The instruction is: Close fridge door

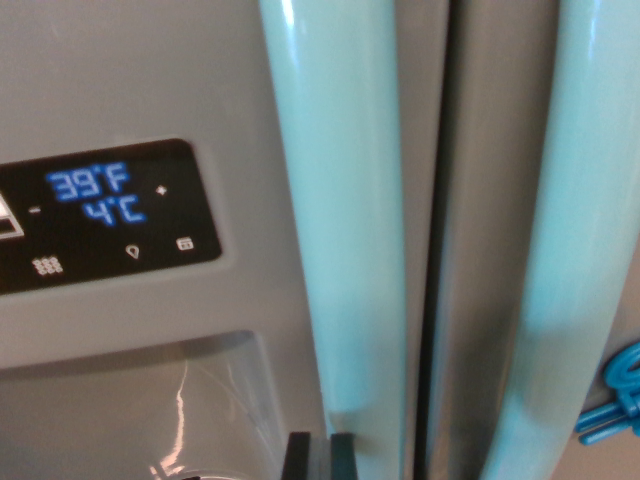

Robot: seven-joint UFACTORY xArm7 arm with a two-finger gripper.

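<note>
- Pushing flat against the fridge door (pixel 140 80) is advised, with pressure kept steady until the centre seam (pixel 432 300) is shut.
- The fingertips (pixel 297 455) are seen slightly spread, gripping nothing.
- The door handle (pixel 340 200) is found directly above the fingers, close by.

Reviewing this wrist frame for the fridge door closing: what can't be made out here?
- Gripper: only two dark finger tips show, cut by the bottom edge; open or shut unclear.
- Door seam: dark gap, too shadowed to judge if flush.
- Blue object: cut by the wrist view's right edge, unidentifiable.
- Display panel: left part cropped.
</note>
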